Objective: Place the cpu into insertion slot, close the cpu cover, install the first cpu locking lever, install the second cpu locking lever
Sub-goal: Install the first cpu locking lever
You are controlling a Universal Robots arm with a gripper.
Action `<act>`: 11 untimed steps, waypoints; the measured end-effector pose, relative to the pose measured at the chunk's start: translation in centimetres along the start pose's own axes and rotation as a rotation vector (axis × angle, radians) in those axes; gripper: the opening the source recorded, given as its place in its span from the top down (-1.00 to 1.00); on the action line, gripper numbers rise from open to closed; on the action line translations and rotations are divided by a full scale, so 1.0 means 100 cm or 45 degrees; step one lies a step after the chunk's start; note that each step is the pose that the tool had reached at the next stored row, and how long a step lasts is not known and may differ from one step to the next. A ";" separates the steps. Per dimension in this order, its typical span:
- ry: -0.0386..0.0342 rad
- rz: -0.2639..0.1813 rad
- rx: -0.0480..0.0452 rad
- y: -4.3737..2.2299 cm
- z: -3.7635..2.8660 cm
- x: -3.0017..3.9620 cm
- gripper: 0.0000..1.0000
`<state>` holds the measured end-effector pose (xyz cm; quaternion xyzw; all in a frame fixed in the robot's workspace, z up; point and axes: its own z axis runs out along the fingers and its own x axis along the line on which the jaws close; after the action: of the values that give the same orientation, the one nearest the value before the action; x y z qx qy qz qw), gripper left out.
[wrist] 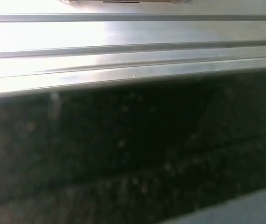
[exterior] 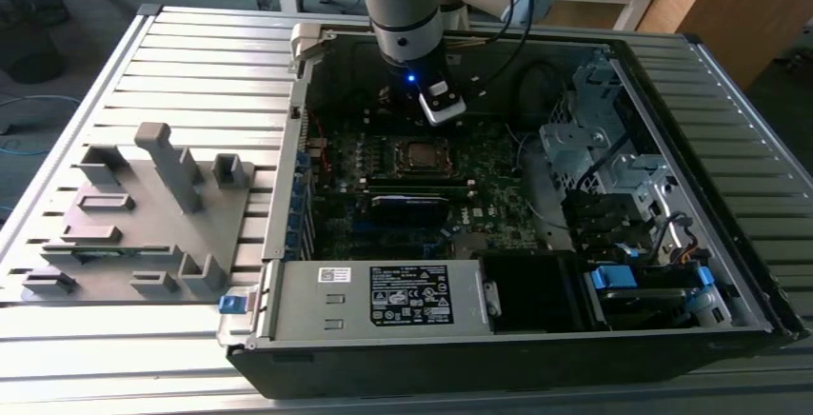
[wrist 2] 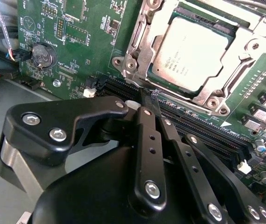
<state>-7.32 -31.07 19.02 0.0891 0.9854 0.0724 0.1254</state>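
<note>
Gripper [wrist 2: 149, 99] linkage sits closest to cam in second wrist view: matte black bars w/ silver screw heads. Fingers [wrist 2: 144, 135] taper to one narrow tip, no gap visible btwn them. Can't tell if anything thin is pinched. Tip is right at the edge of the cpu cover [wrist 2: 139, 42], a shiny stamped-steel frame lying flat w/ a big square cut-out. Cpu [wrist 2: 191, 53] shows through the cut-out: dull grey metal lid, rounded corners, seated in the insertion slot [wrist 2: 212, 18], of which a dark strip shows beside the chip. Motherboard [wrist 2: 77, 46] is green PCB w/ a round silver coin cell [wrist 2: 43, 55] and long black ribbed memory slots [wrist 2: 207, 135] just beside the socket.

Exterior view: arm reaches down into open black PC case [exterior: 749, 196], gripper just on the far side of the socket. Grey moulded fixture [exterior: 140, 215] lies on slatted aluminium table [exterior: 204, 53], at the exterior view's left, right beside the case.

First wrist view: pale ribbed metal strips [wrist: 133, 60] next to a dark grainy surface [wrist: 133, 149].
</note>
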 end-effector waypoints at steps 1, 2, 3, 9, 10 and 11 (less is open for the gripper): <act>-0.0001 0.000 0.000 0.0000 0.0000 0.0000 0.80; -0.0001 0.000 0.000 0.0000 0.0001 0.0000 0.80; -0.0001 0.000 0.000 0.0000 0.0001 0.0000 0.80; -0.0005 0.001 0.000 0.0002 0.0004 -0.0008 0.80; -0.0004 0.000 0.000 0.0000 0.0004 -0.0009 0.80; -0.0007 0.000 0.000 -0.0003 0.0004 -0.0010 0.80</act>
<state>-7.21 -31.11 19.00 0.0893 0.9854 0.0725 0.1257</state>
